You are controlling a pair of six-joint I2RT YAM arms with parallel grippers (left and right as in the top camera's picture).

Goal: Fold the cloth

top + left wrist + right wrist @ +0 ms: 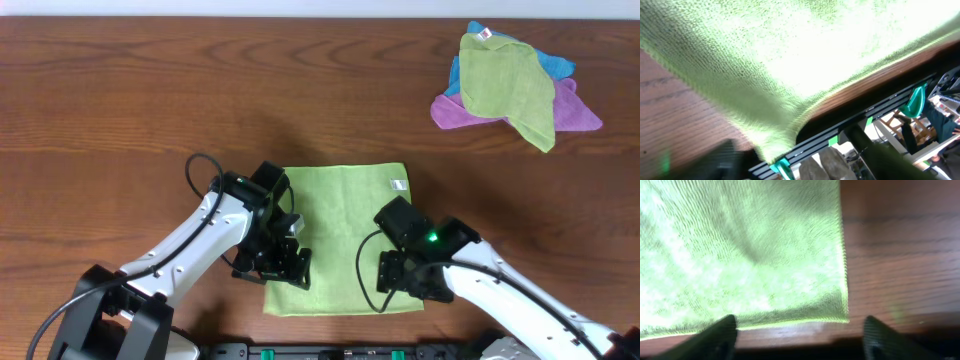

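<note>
2 grippers at the near edge of the cloth (345, 215) — nothing visibly gripped

The cloth lies flat on the table (140, 90), its near edge along the front lip. Your right gripper (800, 325) stands wide, with the near-right corner between its fingers. If it closes high it pinches air, and a 1-sided lift could skew the fold or drag the cloth off the lip. The left gripper (283, 265) covers the near-left corner overhead — its wrist view is blurred, 1 dark finger (722, 157) showing, but it stands wide too.
</note>
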